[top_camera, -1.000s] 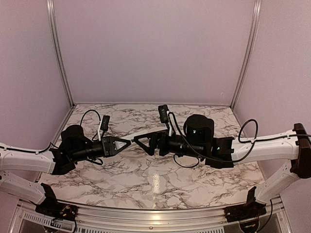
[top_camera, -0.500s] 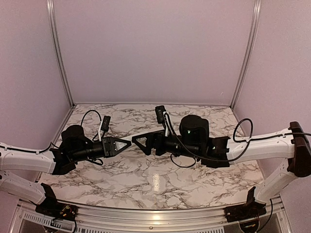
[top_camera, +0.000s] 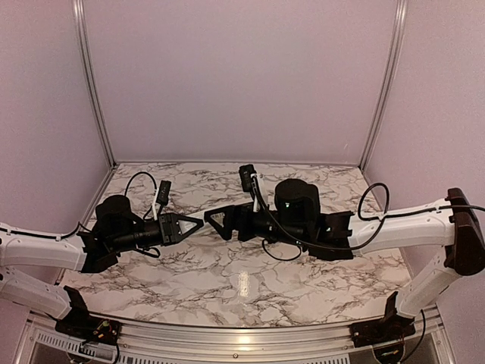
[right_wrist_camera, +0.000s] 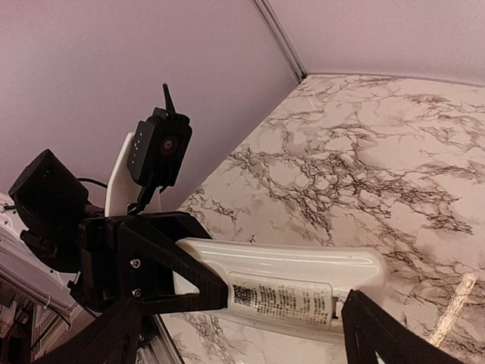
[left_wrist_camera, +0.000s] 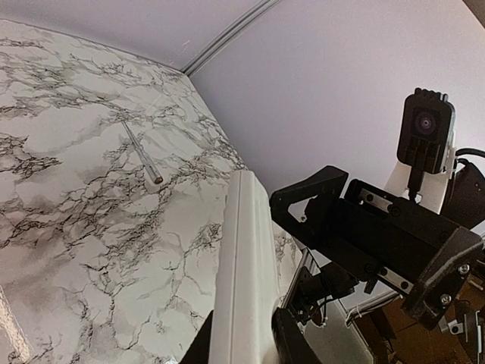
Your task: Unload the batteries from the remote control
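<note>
Top external view: two black end effectors meet tip to tip above the middle of the white, grey-veined marble tabletop [top_camera: 250,292]. The left end effector [top_camera: 193,225] reaches in from 9 o'clock and the right end effector [top_camera: 214,220] from 3 o'clock.

In the left wrist view, the left end effector is clamped on the near end of the slim white rectangular remote control [left_wrist_camera: 244,258]. It holds the remote control in the air, pointing toward 12 o'clock.

In the right wrist view, the remote control runs from 9 to 3 o'clock, and a panel with a dark printed label faces the camera. The right end effector is spread wide, its fingers [right_wrist_camera: 383,334] at 7 and 5 o'clock either side of that panel. Whether they touch it cannot be told.

A thin grey rod [left_wrist_camera: 142,154] lies flat on the tabletop, at 10 o'clock from the remote control's far tip.
</note>
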### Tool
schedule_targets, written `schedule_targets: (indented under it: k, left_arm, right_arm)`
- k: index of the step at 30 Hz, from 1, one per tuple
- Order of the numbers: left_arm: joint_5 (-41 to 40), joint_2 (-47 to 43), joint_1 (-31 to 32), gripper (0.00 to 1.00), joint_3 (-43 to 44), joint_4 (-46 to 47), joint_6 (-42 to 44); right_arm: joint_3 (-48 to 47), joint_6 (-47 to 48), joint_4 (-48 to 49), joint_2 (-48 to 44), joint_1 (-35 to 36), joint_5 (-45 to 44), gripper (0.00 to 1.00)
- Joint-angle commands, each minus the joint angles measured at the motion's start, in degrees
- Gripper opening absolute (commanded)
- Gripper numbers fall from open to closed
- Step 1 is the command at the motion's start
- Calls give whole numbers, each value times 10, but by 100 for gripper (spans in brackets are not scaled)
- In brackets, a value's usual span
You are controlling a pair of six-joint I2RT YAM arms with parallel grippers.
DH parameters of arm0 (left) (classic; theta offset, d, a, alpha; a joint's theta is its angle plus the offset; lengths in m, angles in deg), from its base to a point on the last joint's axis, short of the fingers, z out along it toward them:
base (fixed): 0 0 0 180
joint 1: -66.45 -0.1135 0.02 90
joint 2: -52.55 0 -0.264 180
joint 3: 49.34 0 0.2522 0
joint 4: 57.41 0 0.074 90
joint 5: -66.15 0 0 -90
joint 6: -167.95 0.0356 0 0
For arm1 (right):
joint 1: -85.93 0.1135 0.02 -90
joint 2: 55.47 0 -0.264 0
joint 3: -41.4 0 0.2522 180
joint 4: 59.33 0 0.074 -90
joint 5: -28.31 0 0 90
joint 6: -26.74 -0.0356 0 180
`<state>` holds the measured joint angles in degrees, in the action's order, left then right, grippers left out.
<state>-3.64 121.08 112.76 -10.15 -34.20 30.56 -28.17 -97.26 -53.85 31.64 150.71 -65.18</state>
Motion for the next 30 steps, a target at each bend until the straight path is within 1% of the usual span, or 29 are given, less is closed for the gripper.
schedule_targets:
  k: [1,16,30]
  left_arm:
    - [12,-14,1,0,0,17,6]
    - [13,-18,2,0,0,15,8]
    - [12,-23,4,0,0,14,12]
  right_arm:
    - [-28,9,-21,20,5,-12,90]
    - [-41,8,-43,34,8,-53,90]
    - [-72,-6,-70,82,11,-79,90]
